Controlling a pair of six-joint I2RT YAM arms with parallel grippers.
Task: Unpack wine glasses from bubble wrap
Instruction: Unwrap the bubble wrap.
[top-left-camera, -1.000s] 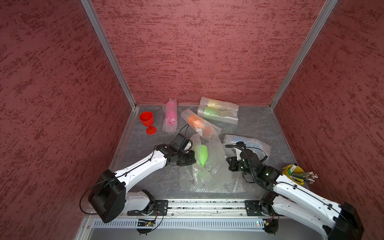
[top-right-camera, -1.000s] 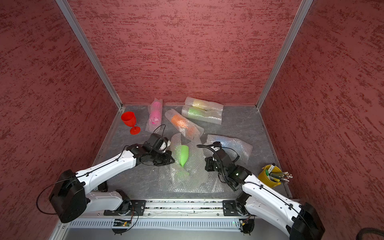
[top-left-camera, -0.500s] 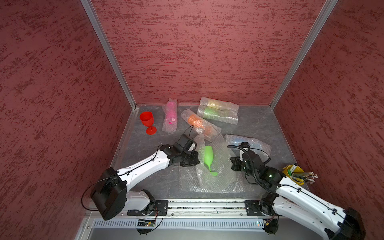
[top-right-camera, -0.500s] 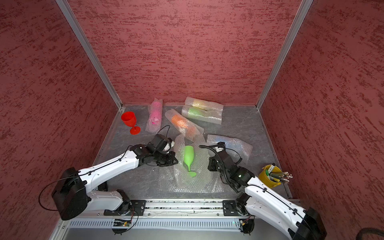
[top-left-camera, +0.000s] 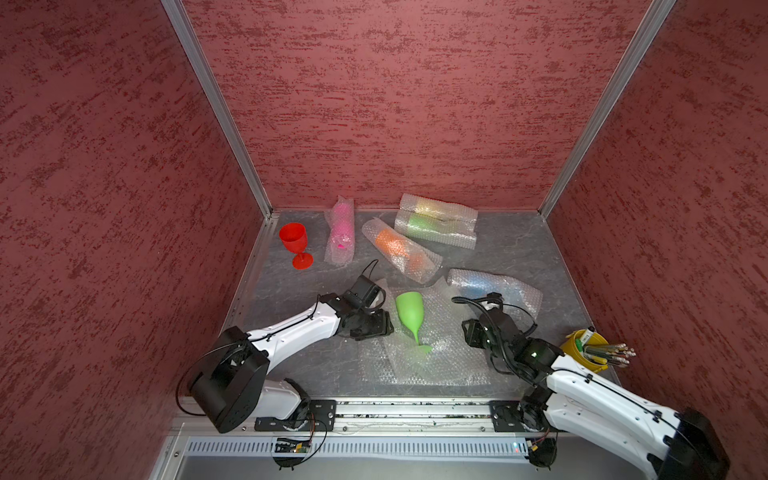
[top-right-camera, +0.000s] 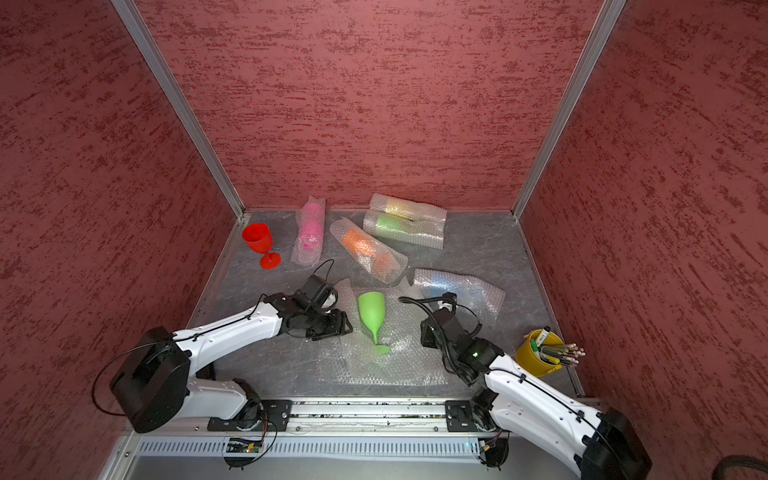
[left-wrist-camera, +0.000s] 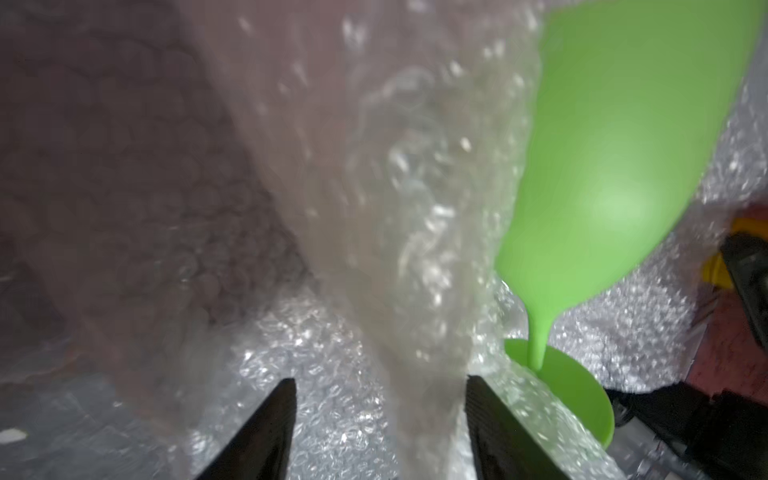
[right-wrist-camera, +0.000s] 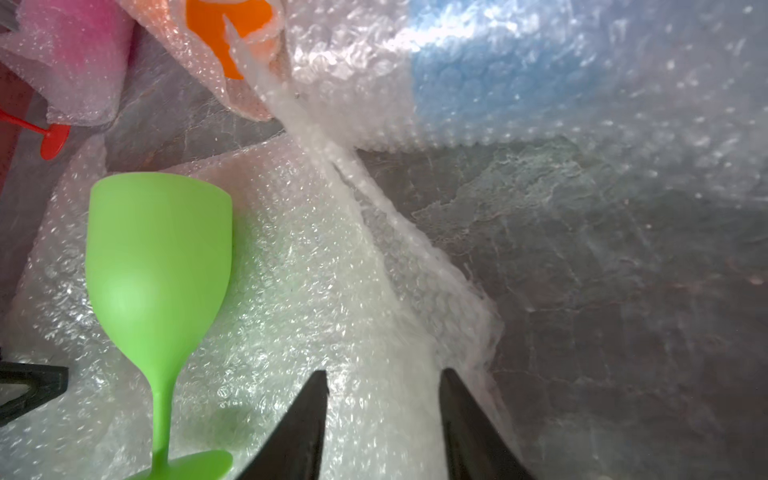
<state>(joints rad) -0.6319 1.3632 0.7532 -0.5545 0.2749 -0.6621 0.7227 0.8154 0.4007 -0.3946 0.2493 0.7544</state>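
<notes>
In a top view, a grey floor (top-left-camera: 519, 257) boxed by red walls (top-left-camera: 374, 104) carries a yellow cup of utensils (top-left-camera: 575, 348) at lower right; the green goblet (top-left-camera: 409, 311) lies mid-frame on flattened bubble wrap (top-left-camera: 440, 361) between the left gripper (top-left-camera: 382, 325) and right gripper (top-left-camera: 470, 332), both reaching in low. Left wrist view: jaws released, straddling a wrap fold. Right wrist view: jaws likewise apart above the sheet.

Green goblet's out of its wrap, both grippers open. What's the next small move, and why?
Probably let the wrap fold fall open and draw the left gripper back from the green goblet. It lies bare on its side on the opened sheet, right beside that open gripper, while the red goblet already stands unwrapped, so letting go of the wrap looks like what's left.
</notes>
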